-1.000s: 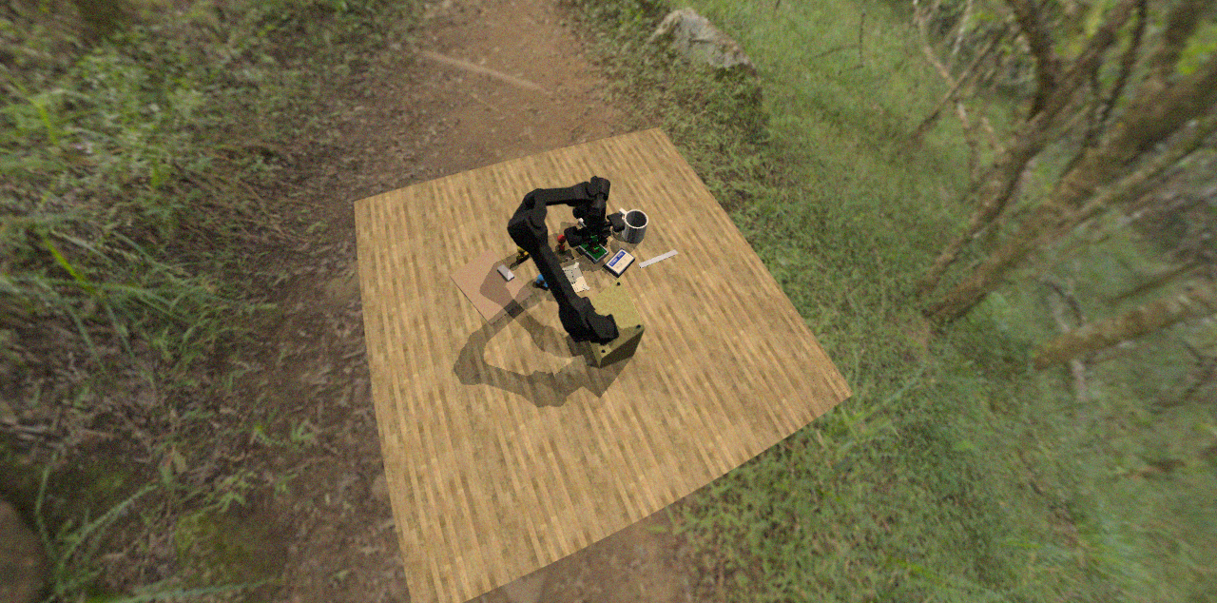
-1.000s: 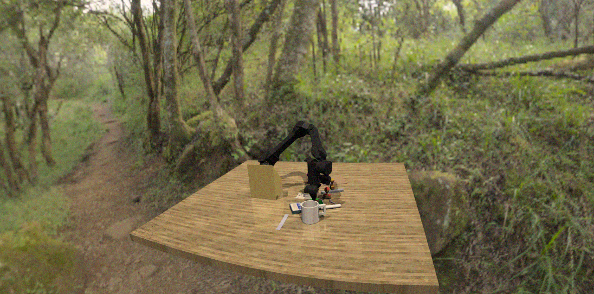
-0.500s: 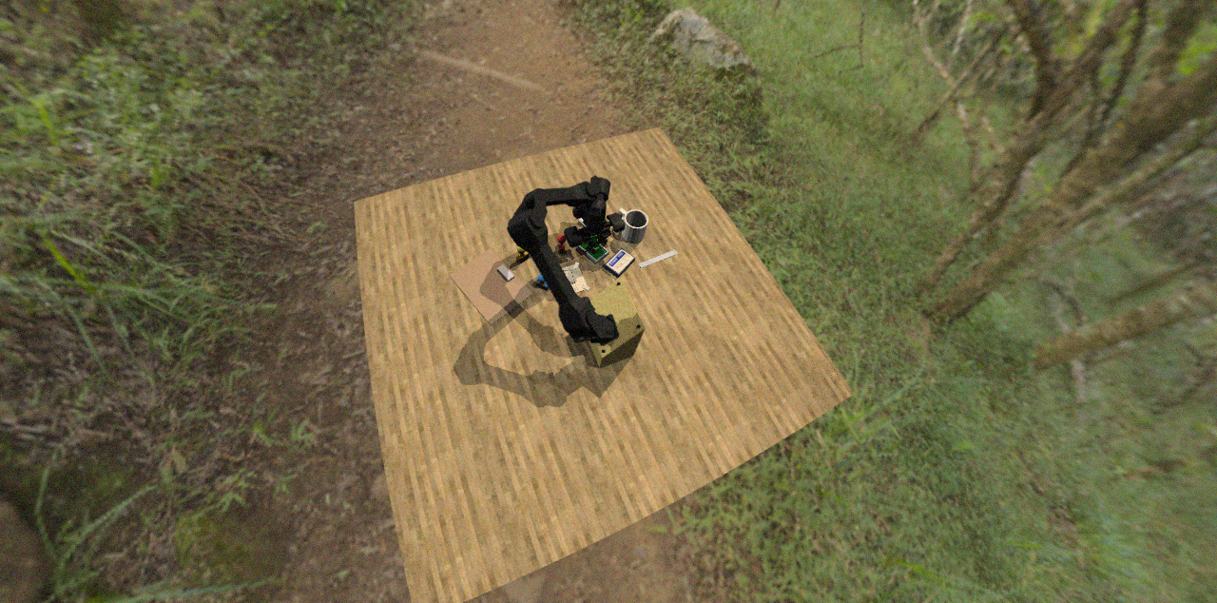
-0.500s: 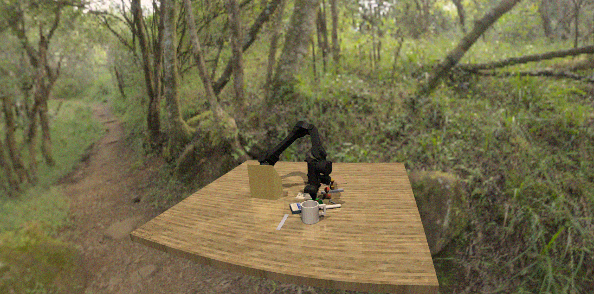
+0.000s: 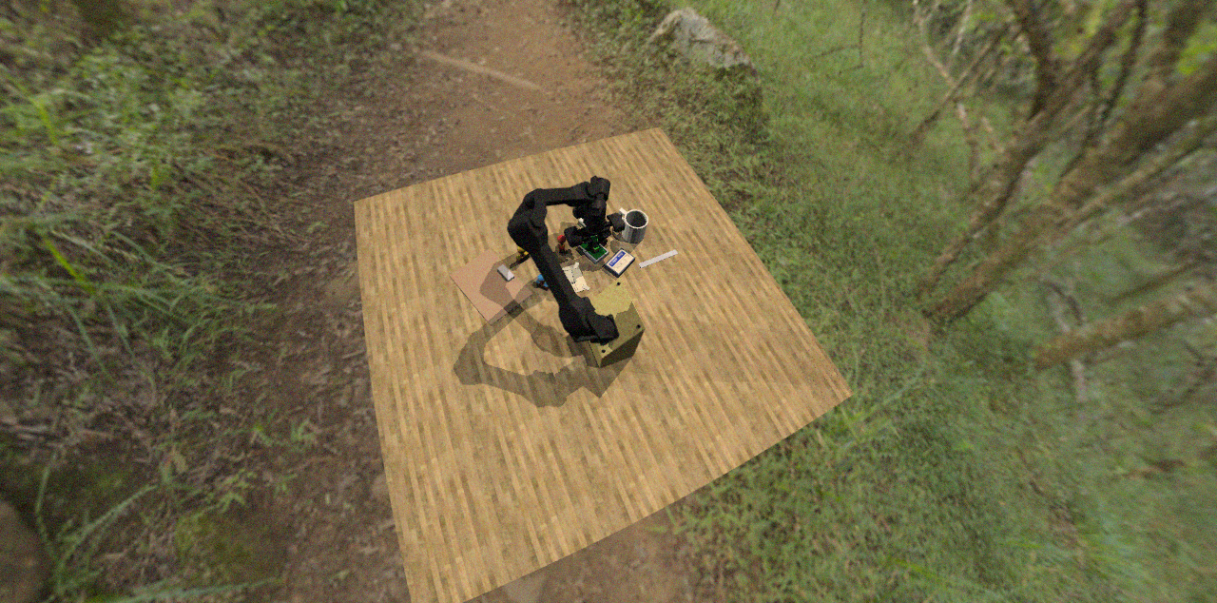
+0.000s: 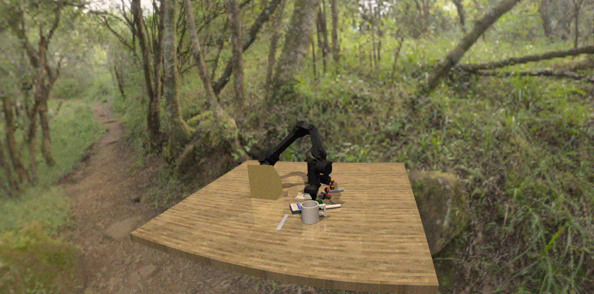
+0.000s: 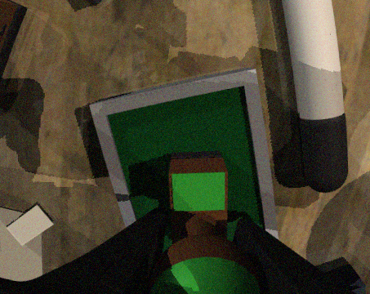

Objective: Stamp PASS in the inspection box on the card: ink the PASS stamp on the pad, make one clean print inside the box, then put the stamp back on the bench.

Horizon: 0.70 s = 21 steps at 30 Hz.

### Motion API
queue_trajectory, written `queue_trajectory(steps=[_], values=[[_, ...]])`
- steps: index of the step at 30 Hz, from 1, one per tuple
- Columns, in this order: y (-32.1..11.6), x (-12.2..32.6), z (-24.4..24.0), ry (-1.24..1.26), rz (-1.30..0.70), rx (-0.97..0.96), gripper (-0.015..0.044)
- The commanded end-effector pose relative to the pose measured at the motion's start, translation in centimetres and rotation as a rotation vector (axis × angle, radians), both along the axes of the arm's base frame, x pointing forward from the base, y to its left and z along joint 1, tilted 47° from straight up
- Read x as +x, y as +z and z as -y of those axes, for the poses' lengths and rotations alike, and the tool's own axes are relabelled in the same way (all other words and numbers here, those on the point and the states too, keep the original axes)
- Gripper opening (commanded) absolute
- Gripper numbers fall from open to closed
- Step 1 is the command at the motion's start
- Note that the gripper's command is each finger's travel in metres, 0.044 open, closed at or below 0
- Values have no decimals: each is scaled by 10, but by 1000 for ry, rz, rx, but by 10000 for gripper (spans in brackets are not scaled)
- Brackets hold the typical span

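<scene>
Stamp (image 7: 198, 241), green-labelled, gripped by end effector (image 7: 201, 225) over green pad (image 7: 185, 122).

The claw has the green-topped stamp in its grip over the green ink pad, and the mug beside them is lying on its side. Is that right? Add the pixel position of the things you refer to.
Not quite: the mug (image 5: 633, 227) (image 6: 310, 213) stands upright, as the exterior view shows. The rest holds.
</scene>
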<state>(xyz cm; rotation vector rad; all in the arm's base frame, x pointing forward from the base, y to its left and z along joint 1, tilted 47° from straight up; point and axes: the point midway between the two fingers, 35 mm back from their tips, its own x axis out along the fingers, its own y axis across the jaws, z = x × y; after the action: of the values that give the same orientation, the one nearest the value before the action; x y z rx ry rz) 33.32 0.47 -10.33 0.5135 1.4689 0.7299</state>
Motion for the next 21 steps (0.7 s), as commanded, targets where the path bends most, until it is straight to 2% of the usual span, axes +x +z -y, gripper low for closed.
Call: queue_trajectory(steps=[1,21], values=[[-1,1,-3,2,0,2,0],[5,1,4,1,0,1,0]])
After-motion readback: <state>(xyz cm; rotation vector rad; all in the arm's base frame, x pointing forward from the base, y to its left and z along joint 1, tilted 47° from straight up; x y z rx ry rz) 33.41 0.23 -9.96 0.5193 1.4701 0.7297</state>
